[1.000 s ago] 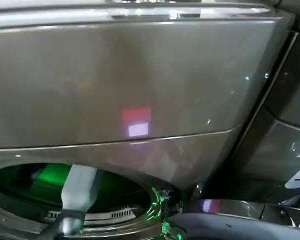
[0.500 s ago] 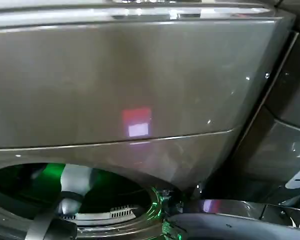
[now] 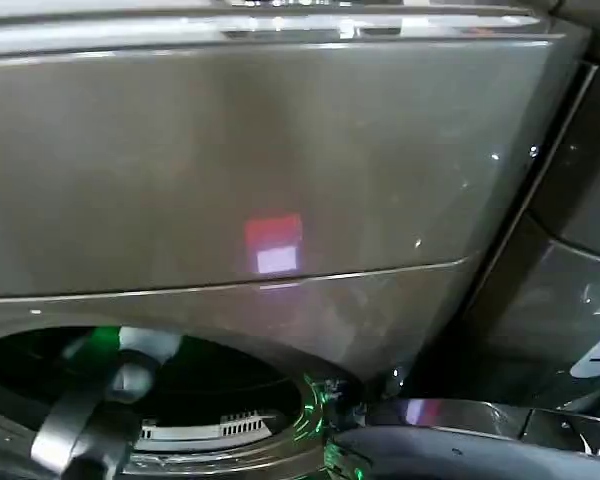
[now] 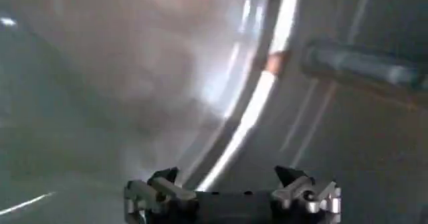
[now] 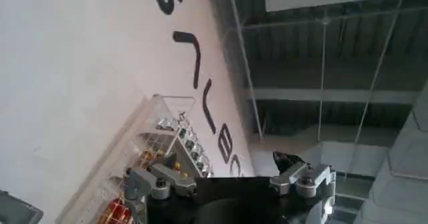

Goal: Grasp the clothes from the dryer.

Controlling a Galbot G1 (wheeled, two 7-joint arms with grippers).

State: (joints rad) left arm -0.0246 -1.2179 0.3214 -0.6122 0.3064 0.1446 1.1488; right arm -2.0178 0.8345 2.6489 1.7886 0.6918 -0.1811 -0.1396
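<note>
The left claw [image 4: 231, 190], fingers spread wide and empty, reached inside the big bronze-grey metallic dryer [image 3: 280, 170]; next it apparently had to find the clothes.

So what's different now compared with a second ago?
The left arm has gone deeper into the dryer: its pale forearm now shows shorter and higher in the drum's mouth, with the elbow bent near the rim. The left gripper is open, with nothing held between its fingers. The dryer and its door are unchanged, but the green glow in the drum has mostly faded.
</note>
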